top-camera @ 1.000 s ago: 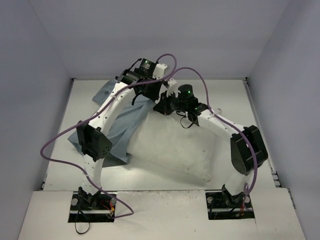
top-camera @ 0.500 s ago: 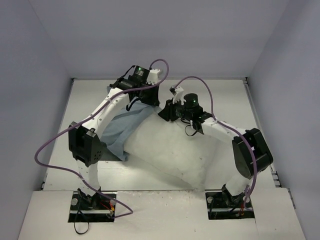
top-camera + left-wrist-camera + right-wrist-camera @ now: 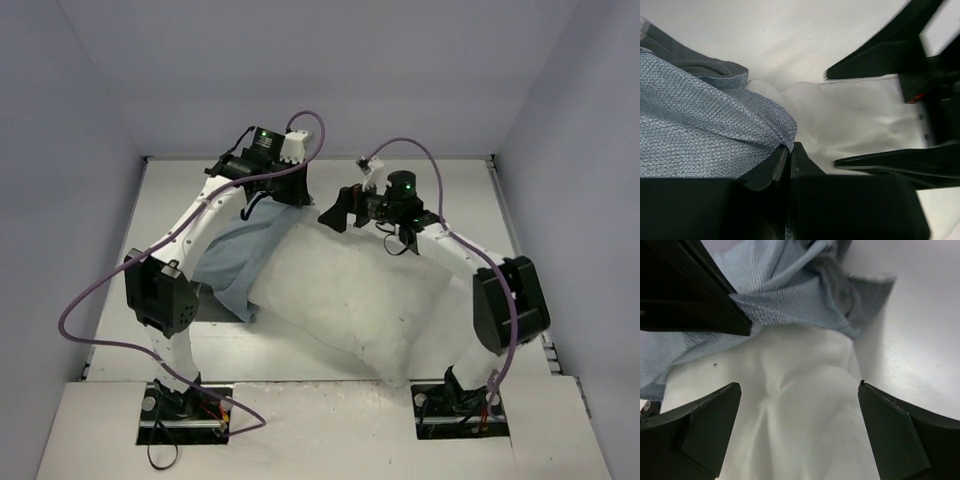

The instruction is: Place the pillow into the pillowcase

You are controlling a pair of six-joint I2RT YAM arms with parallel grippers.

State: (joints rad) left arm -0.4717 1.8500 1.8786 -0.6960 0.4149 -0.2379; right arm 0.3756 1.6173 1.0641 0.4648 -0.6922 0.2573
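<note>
Lying slantwise across the table (image 3: 500,200), the pillow (image 3: 340,300) runs from the far middle down toward the near right, with one corner close to the right arm's base. The pillowcase (image 3: 235,255) lies crumpled along the pillow's left side with its pale blue-grey face up. Its far end is gathered at the pillow's far left corner.

The left gripper (image 3: 288,192) is at that far corner, pointing down. In the left wrist view the left gripper (image 3: 789,147) has its jaws pressed together on a fold at the edge of the pillowcase (image 3: 700,135). The woven blue-grey cloth spreads to the left, with a darker grey band behind it. Just past the pinched edge lies the pillow (image 3: 850,120), and bare table (image 3: 790,30) shows beyond.

The right gripper (image 3: 333,212) is just beside the left one, over the pillow's far end and facing left. Its two black fingers show in the left wrist view, spread wide above and below the white fabric. From the right wrist, the right gripper (image 3: 797,386) has its jaws well apart and holds nothing, with the pillow (image 3: 800,415) filling the space between the fingertips. The pillowcase (image 3: 790,290) lies across the far end of the pillow there, and the white fabric comes out from under its edge. Whether the corner is inside the opening or merely covered by the cloth cannot be told. The left gripper's dark body fills the upper left of that view, and the table (image 3: 910,330) shows on the right.
</note>
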